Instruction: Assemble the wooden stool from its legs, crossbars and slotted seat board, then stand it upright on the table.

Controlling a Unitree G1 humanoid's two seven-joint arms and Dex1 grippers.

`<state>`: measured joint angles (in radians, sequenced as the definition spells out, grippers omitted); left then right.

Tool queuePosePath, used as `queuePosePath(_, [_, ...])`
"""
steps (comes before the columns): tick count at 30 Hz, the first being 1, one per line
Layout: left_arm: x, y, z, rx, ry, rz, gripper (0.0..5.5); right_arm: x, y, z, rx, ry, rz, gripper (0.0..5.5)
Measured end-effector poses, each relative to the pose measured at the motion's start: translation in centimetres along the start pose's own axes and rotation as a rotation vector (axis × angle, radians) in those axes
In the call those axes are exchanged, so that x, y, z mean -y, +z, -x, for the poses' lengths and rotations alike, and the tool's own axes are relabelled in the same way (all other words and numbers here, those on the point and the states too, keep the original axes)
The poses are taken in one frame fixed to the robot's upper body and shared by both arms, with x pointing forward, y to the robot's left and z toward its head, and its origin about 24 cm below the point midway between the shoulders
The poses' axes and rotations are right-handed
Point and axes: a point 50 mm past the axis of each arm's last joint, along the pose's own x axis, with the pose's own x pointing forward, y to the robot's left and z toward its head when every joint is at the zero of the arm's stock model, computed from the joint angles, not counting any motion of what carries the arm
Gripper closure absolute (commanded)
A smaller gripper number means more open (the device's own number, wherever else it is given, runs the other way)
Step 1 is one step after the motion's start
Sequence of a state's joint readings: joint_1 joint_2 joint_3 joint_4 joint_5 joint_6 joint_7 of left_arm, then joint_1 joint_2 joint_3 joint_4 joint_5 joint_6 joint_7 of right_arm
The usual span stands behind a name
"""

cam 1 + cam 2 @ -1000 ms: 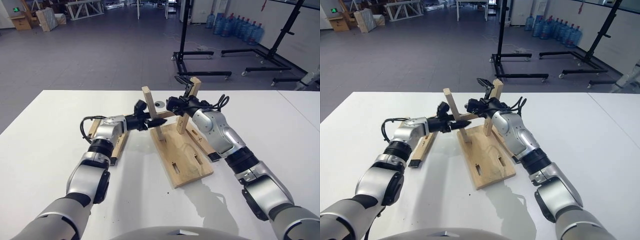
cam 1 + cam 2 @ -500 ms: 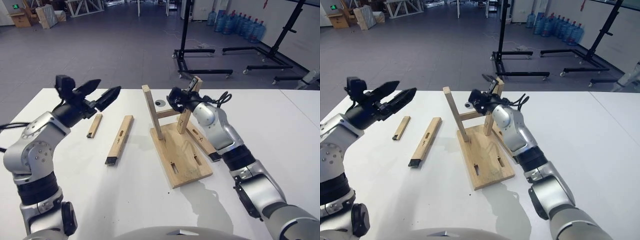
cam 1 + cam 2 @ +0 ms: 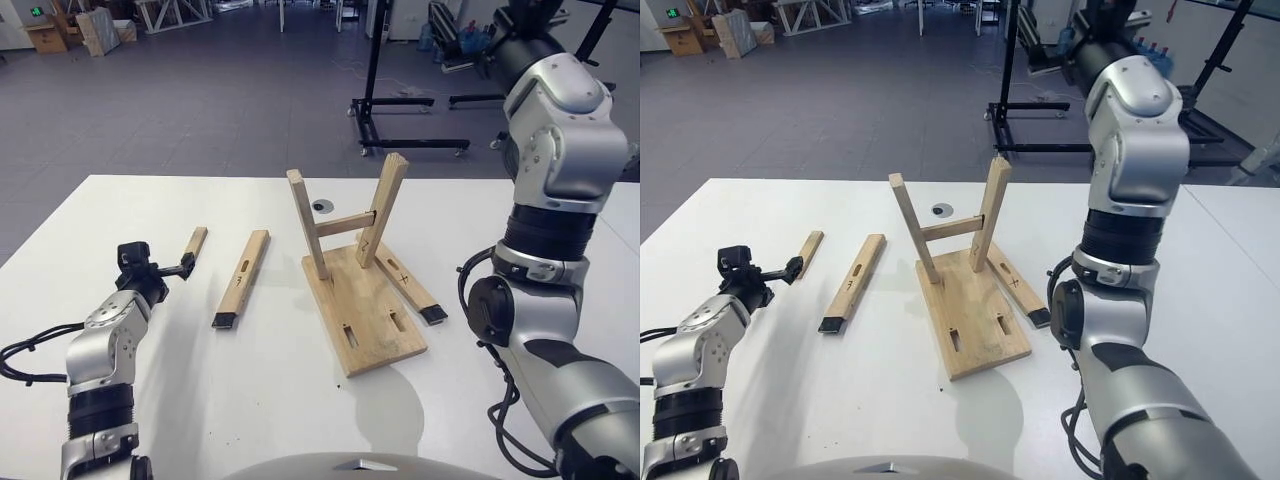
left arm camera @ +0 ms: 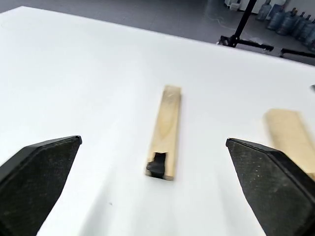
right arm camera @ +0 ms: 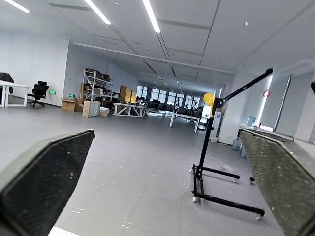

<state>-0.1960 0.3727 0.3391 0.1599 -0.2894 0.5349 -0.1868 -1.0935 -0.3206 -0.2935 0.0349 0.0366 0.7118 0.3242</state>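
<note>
The board [image 3: 372, 322] lies flat on the table [image 3: 250, 400], near the middle. Its far half holds two legs in its slots: the left upright leg [image 3: 306, 225] and the right upright leg [image 3: 380, 208]. They lean away from each other towards the top. The crossbar [image 3: 345, 224] runs between them, about halfway up. Two more slots [image 3: 350, 334] show as dark openings in the near half of the board.

The right loose leg [image 3: 408, 289] lies flat just beside the board's right edge, with its black-capped end nearest the robot. The left loose leg [image 3: 241, 279] lies flat, well apart from the board on its left. It has a slot in its face and a black cap at its near end. Further left lies the loose crossbar [image 3: 195, 242], also flat.

The left gripper [image 3: 183, 266] sits low over the table, just short of the near end of the loose crossbar. In the left wrist view its fingers [image 4: 39, 169] are spread wide and grip nothing. The loose crossbar lies ahead of them, apart from both.

The right arm is raised high over the right side of the table. The right gripper [image 5: 166, 132] points out into the hall, and its fingers [image 5: 44, 182] are spread wide around nothing. A black wheeled stand [image 5: 216, 162] stands on the floor beyond.
</note>
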Motion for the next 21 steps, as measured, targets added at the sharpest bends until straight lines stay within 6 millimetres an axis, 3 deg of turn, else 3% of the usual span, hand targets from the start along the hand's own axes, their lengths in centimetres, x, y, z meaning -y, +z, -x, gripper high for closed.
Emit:
queuePosePath(8, [0.2,1.3,-4.5,0.102,-0.163,-0.071,0.11,-1.0,-2.0,0.0,-0.07,-0.011,-0.042,0.1])
queuePosePath(15, [0.1,-2.0,-5.1,-0.022,-0.162,-0.174,0.11,-1.7,-2.3,-0.1,-0.075,0.013,-0.056,0.1])
queuePosePath(21, [0.1,-2.1,-5.6,-0.018,-0.134,-0.159,0.99,-1.9,-2.4,-0.1,-0.079,0.02,-0.065,0.1])
